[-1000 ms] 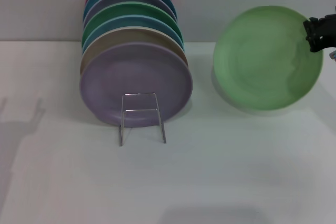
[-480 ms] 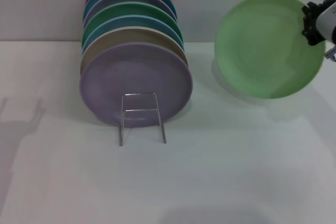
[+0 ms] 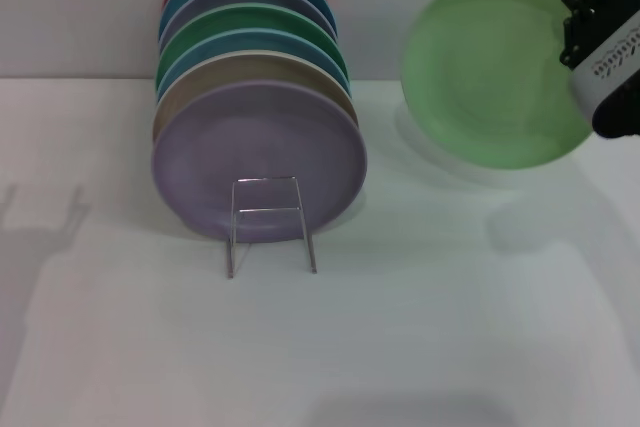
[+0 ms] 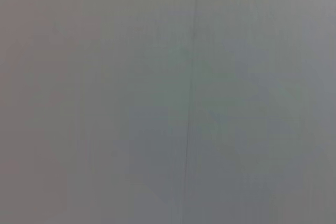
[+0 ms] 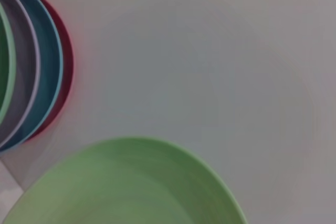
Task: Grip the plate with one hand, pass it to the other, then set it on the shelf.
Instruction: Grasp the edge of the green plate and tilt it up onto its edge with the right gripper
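The pale green plate hangs tilted in the air at the upper right of the head view, above the white table. My right gripper is shut on its right rim, with the white wrist behind it. The right wrist view shows the plate's curved edge close up. The shelf is a thin wire rack left of centre on the table, with an upright loop at its front. It holds a row of several plates, a lilac plate foremost. My left gripper is out of view; its wrist camera shows only a plain grey surface.
The stacked plates on the rack include a darker green plate, blue ones and a red one at the back, also seen as rims in the right wrist view. A grey wall stands behind the white table.
The right arm has risen and come further into view, carrying the green plate upward and slightly left. The rack and its plates have not moved.
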